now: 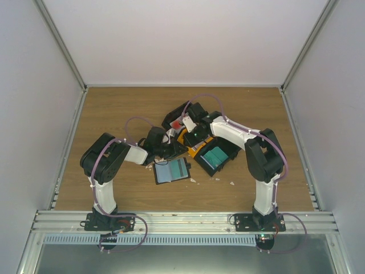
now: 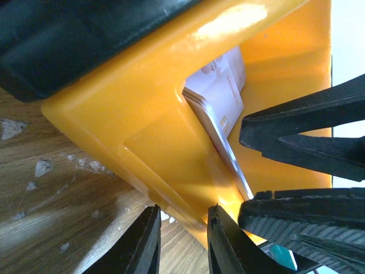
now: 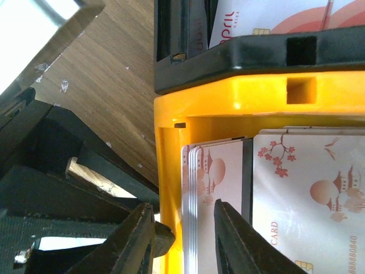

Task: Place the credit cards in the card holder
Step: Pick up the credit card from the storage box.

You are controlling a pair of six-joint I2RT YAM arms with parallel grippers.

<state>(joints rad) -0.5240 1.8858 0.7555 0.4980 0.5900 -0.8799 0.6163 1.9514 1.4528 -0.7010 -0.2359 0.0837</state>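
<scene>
An orange bin (image 1: 197, 149) holds pale grey-white credit cards with red prints (image 3: 214, 171), with a second stack beside them (image 3: 308, 188); they also show in the left wrist view (image 2: 219, 97). My left gripper (image 2: 183, 228) is closing at the orange bin's wall (image 2: 148, 114), not yet gripping it. My right gripper (image 3: 182, 231) is open over the same bin, one finger outside the wall and one over the card stack. The black card holder (image 1: 171, 170) lies open and flat on the table in front of the bin.
A black bin (image 1: 201, 165) with teal cards (image 1: 215, 156) sits right of the card holder. Another black bin (image 3: 228, 54) behind the orange one holds a red-and-white card (image 3: 274, 17). White paper scraps (image 1: 193, 181) lie on the wood. Both wrists crowd together at the bins.
</scene>
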